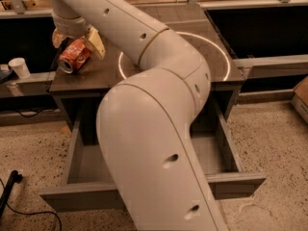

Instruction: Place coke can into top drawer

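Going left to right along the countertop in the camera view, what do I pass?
White cup → coke can, with the hand just above it → glowing ring.

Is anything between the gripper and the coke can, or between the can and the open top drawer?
Nothing visible. The gripper is right at the coke can, which lies on its side on the cabinet top. The top drawer stands open below; the arm hides its middle.
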